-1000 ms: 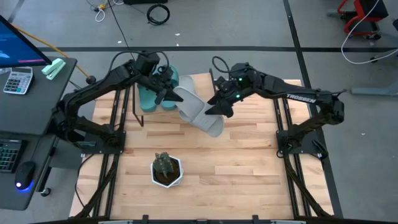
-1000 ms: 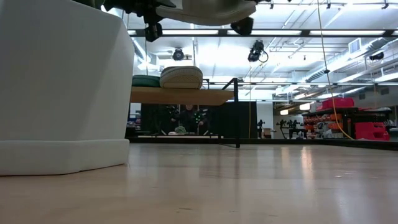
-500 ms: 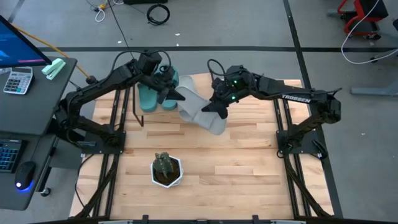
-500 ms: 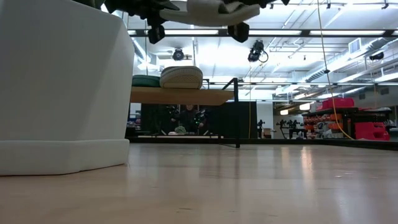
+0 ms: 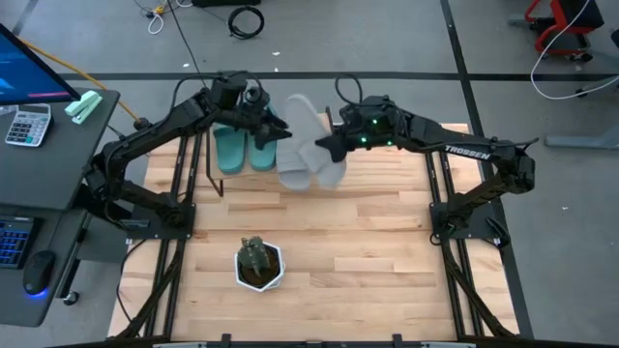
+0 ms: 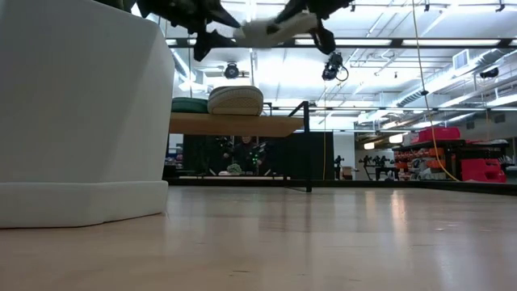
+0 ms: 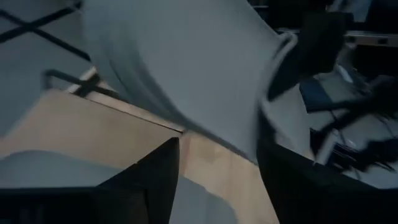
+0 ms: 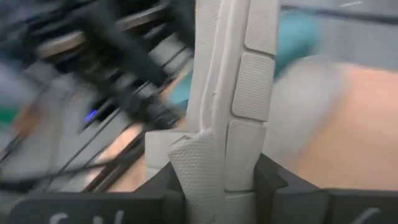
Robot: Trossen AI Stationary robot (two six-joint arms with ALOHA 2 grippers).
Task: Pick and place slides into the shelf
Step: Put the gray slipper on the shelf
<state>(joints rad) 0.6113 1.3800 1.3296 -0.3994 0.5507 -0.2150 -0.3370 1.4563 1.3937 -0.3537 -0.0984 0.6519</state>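
Observation:
Two teal slides (image 5: 245,150) and one grey slide (image 5: 293,171) lie on the shelf (image 6: 234,125), soles down. A second grey slide (image 5: 309,121) hangs in the air above the shelf's right part, between both grippers, and shows at the top of the low view (image 6: 271,28). My right gripper (image 5: 324,147) is shut on it. My left gripper (image 5: 273,129) stands open at the slide's left end, and its two fingers (image 7: 158,177) are spread with the grey slide (image 7: 186,74) just beyond them. My right gripper pinches the grey slide between its two fingers, near one end (image 8: 214,168). The slide lies with its broad top up in the hold, its padded sole (image 8: 254,84) turned toward one finger, and runs away from the fingers. It is lifted clear of the shelf and tilted. My left gripper is open at the slide's other end (image 6: 244,34); I cannot tell whether a finger touches it.
A small plant in a white pot (image 5: 259,264) stands near the table's front edge, and it fills the left of the low view (image 6: 81,113). The wooden tabletop (image 5: 387,251) lies bare to the right of the pot. The shelf's black legs (image 5: 210,164) stand at the far left.
My right gripper has shut on the grey slide and carried it toward the far edge. My left gripper has opened and let go of the slide's left end. The slide has turned from lying slantwise to pointing more toward the far edge, clear of the shelf.

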